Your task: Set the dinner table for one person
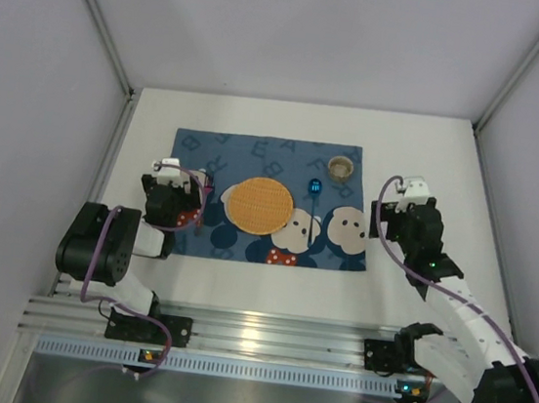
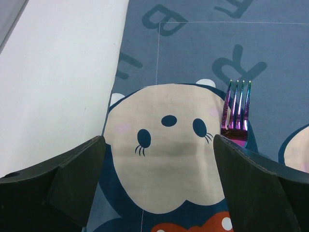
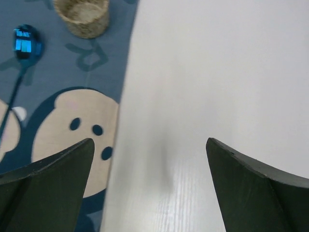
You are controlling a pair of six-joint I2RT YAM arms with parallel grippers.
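The dinner table [image 1: 430,172] is a plain white tabletop. On it lies a blue cartoon placemat [image 1: 256,153] carrying an orange plate [image 1: 258,205], a blue spoon [image 1: 315,188] and a small woven cup [image 1: 341,166]. A purple iridescent fork [image 2: 236,116] lies on the mat, just beside the right finger of my left gripper [image 2: 157,145]. That gripper is open and empty above a bear print at the mat's left end. My right gripper [image 3: 149,145] hangs open and empty over the mat's right edge and bare table, with the spoon [image 3: 26,43] and cup [image 3: 82,17] ahead on its left.
White walls enclose the table on three sides. A ribbed aluminium rail [image 1: 262,343] runs along the near edge where both arm bases are bolted. Bare white tabletop [image 2: 53,72] lies left of the mat.
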